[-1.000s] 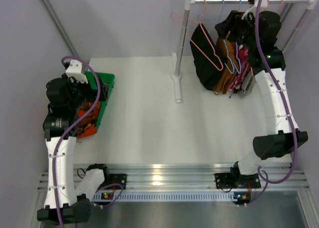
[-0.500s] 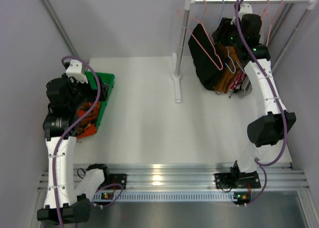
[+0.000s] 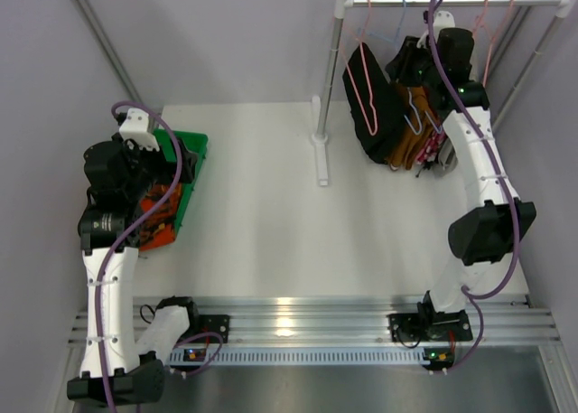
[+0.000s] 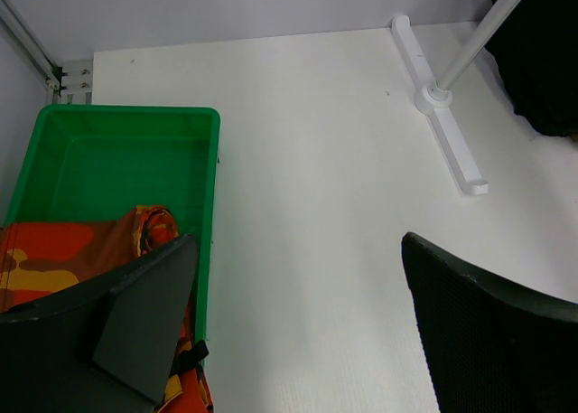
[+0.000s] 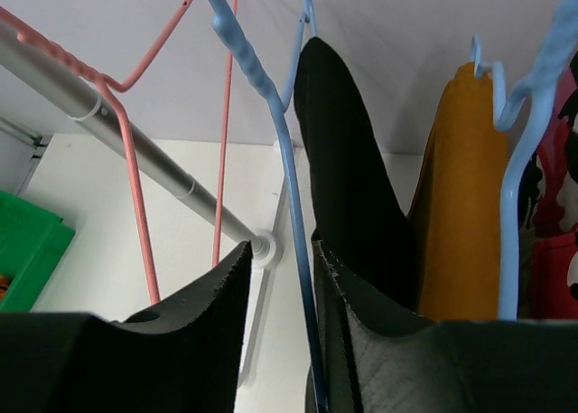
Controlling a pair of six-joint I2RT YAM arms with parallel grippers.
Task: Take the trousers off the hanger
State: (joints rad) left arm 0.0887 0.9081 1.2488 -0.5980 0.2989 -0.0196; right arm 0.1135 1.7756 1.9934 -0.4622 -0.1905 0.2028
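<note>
Several pairs hang on the rail (image 5: 158,164) at the far right of the table (image 3: 262,205). The black trousers (image 5: 348,178) are plain, draped in a long soft fold. Beside them are the mustard-brown trousers (image 5: 456,187), then the red-pink floral trousers (image 5: 551,205) at the right edge (pattern only partly visible). From above, the pairs bunch close together, black outermost toward the rack's upright. The right gripper (image 5: 282,250) is raised among the hangers with its fingers a little apart. The wire of a blue hanger (image 5: 274,133) runs down between them, close against the right-hand pad, with table showing through the gap on the other side; no cloth is held. A pink hanger (image 5: 137,214) hangs just left of it. The orange trousers (image 4: 63,250), with a dark and yellow pattern, lie crumpled in the near end of the green bin (image 4: 126,112) at the table's left edge. The left gripper (image 4: 298,243) hovers over that bin, fingers spread wide and holding nothing.
</note>
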